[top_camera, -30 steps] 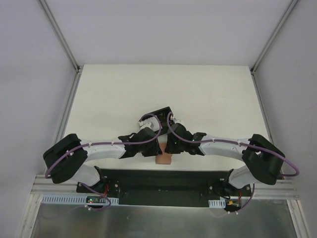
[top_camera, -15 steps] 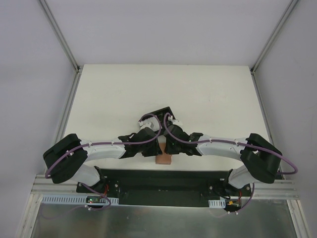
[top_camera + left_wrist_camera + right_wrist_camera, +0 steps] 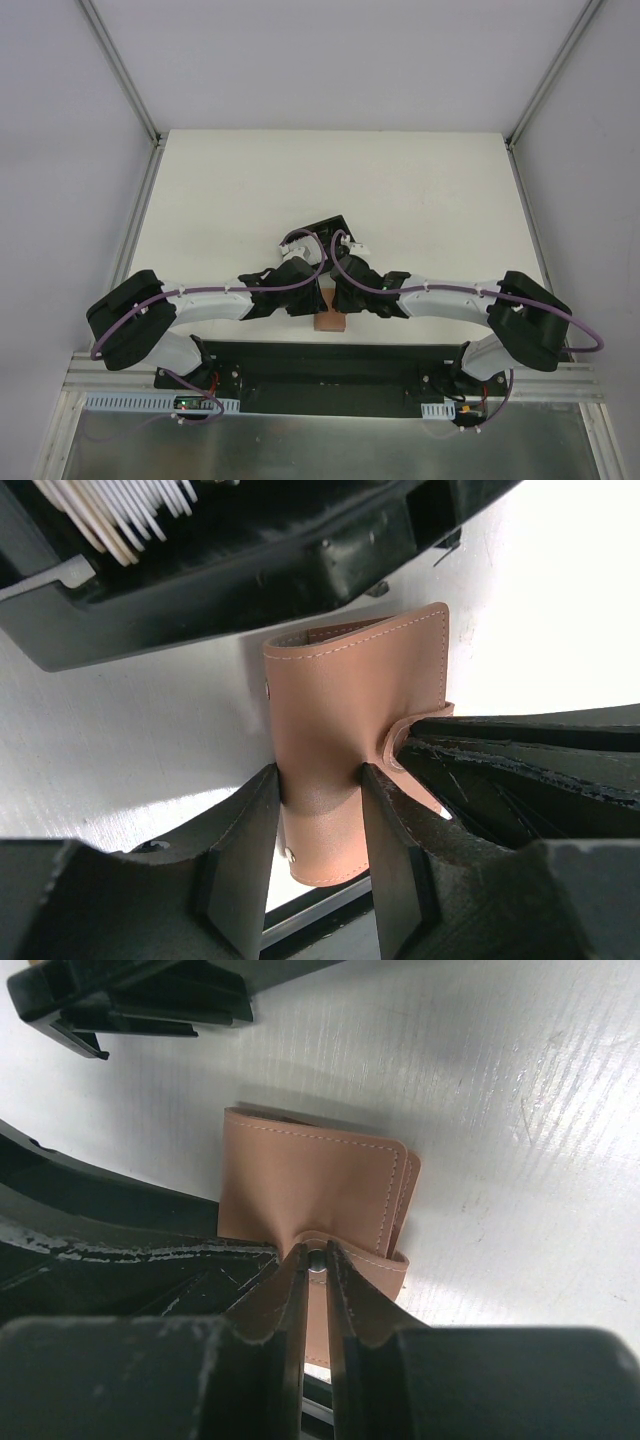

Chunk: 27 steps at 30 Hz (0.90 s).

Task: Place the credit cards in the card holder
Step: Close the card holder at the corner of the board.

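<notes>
Clamping holder (image 3: 345, 690) in left claw (image 3: 318, 785), pinching its tab (image 3: 368, 1263) in right claw (image 3: 316, 1260); may slip if tugged sharply.

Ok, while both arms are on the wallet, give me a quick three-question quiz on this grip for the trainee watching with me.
1. True or false: the left gripper clamps the card holder across its two side edges.
2. What does the right gripper pinch between its fingertips? A) a blue card B) the holder's snap tab C) a pen
3. In the left wrist view, what lies just beyond the card holder?
Key: 1 true; 2 B; 3 the black box.
</notes>
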Tool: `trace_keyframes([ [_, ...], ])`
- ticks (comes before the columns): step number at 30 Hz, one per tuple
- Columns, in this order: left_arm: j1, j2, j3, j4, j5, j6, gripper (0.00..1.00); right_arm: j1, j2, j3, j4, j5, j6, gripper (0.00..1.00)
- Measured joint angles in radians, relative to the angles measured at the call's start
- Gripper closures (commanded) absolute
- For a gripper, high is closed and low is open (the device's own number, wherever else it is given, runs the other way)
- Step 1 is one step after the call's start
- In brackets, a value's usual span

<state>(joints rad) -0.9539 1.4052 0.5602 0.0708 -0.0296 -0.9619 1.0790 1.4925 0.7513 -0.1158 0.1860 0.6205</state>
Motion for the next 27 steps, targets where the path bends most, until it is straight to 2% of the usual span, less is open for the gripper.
trace_keyframes([
  [27,0.0,-0.005,-0.008,0.005,0.0,-0.019,0.61,0.047,-0.005,-0.025,0.03,0.089,0.019,0.86],
])
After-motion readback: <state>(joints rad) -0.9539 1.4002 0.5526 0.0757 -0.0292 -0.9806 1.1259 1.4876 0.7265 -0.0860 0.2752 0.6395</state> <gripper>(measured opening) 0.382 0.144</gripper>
